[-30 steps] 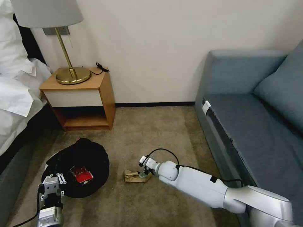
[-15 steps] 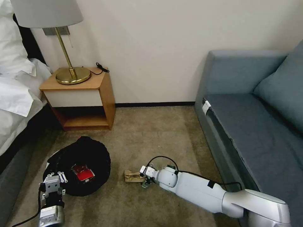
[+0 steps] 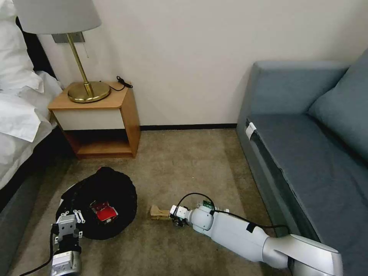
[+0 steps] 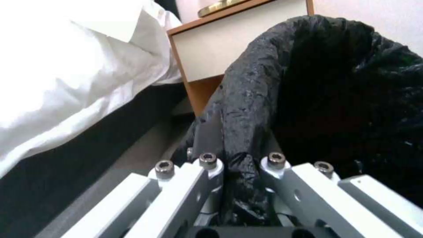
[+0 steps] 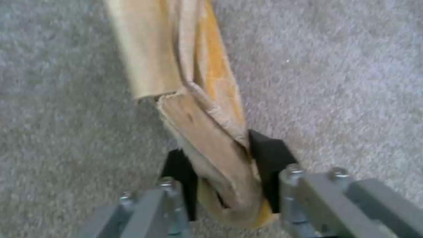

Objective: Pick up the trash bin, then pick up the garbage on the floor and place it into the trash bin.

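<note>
The trash bin [image 3: 109, 191], lined with a black bag, tilts over the carpet at the lower left, a sliver of white base showing at its left. A red-and-white packet [image 3: 104, 212] lies inside it. My left gripper [image 3: 69, 225] is shut on the bin's near rim; the left wrist view shows the black liner [image 4: 308, 82] pinched in my left gripper [image 4: 240, 163]. To the bin's right, a tan paper bag [image 3: 158, 212] of garbage lies on the floor with my right gripper [image 3: 174, 215] closing on its end. The right wrist view shows the bag [image 5: 189, 92] between the closing black pads [image 5: 269, 152].
A wooden nightstand [image 3: 99, 122] with a brass lamp [image 3: 82, 90] stands against the wall behind the bin. A bed [image 3: 19, 115] with white sheets runs along the left. A blue-grey sofa [image 3: 306, 145] lines the right. Open carpet [image 3: 184, 165] lies between them.
My right arm has dropped lower to the carpet and its gripper is closing on the paper bag's end. The bin and left gripper have shifted slightly right.
</note>
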{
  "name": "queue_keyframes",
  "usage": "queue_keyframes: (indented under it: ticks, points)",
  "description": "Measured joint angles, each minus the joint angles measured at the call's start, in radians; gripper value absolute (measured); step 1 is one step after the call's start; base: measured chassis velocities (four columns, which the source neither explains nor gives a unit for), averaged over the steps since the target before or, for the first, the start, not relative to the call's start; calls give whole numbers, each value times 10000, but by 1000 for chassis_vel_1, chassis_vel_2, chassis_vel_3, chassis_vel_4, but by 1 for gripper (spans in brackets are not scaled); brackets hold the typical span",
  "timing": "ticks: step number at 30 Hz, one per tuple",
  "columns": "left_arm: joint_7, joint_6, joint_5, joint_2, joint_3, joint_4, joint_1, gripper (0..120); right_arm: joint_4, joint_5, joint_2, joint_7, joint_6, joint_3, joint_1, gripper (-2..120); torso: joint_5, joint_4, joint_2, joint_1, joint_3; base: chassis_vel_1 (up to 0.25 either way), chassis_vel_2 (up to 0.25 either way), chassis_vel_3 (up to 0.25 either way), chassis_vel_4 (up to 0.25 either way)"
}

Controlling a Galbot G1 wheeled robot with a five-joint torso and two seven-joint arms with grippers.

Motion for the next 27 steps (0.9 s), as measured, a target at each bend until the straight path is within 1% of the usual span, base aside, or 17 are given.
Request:
queue_keyframes:
  ticks: [1,2,5,6,7,12,14,17,19,21,22,23,24,26,27]
  points:
    - [0,-6,-1,0,0,15,-8,4,0,4,3,0,23,21,0,25,0,0,0,0,0,0,0,0,0]
    - [0,-6,-1,0,0,15,-8,4,0,4,3,0,23,21,0,25,0,0,0,0,0,0,0,0,0]
    - [0,-20,-7,-4,5,68,-44,4,1,20,-6,-24,89,114,-33,11,0,0,0,0,0,0,0,0,0]
    - [0,-20,-7,-4,5,68,-44,4,1,20,-6,-24,89,114,-33,11,0,0,0,0,0,0,0,0,0]
    - [0,-26,-8,-4,5,78,-47,4,6,25,-16,-30,106,147,-52,7,0,0,0,0,0,0,0,0,0]
    - [0,-78,-24,26,-53,114,-31,4,108,32,-116,-33,231,388,-268,5,-1,0,0,0,0,0,0,0,0]
    - [-2,-114,-43,82,-142,115,21,4,258,34,-201,-21,363,767,-534,0,1,0,0,0,0,0,0,0,0]
    - [-3,-120,-94,110,-207,114,38,4,362,42,-255,-6,492,1110,-740,0,0,0,0,0,0,0,0,0,0]
    - [-6,-147,-296,110,-320,112,23,4,747,178,-419,48,775,1857,-1045,0,1,-1,0,0,0,0,0,0,0]
    - [-7,-261,-397,63,-366,137,9,4,1197,394,-537,188,917,2334,-1184,0,1,-2,0,0,0,0,0,0,0]
    - [-7,-261,-397,63,-366,137,9,4,1197,394,-537,188,917,2334,-1184,0,1,-2,0,0,0,0,0,0,0]
    - [-7,-307,-414,41,-375,150,7,4,1387,487,-581,249,947,2497,-1220,0,1,-2,0,0,0,0,0,0,0]
    - [-8,-401,-453,-22,-381,183,5,4,2000,771,-721,434,970,2904,-1297,0,1,-1,0,0,0,0,0,0,0]
    - [-8,-423,-472,-49,-377,199,3,4,2225,849,-764,479,970,3020,-1319,0,-1,-1,0,0,0,0,0,0,0]
    - [-9,-439,-499,-80,-361,218,-2,4,2644,1013,-821,547,970,3223,-1344,0,0,-2,0,0,1,0,0,0,0]
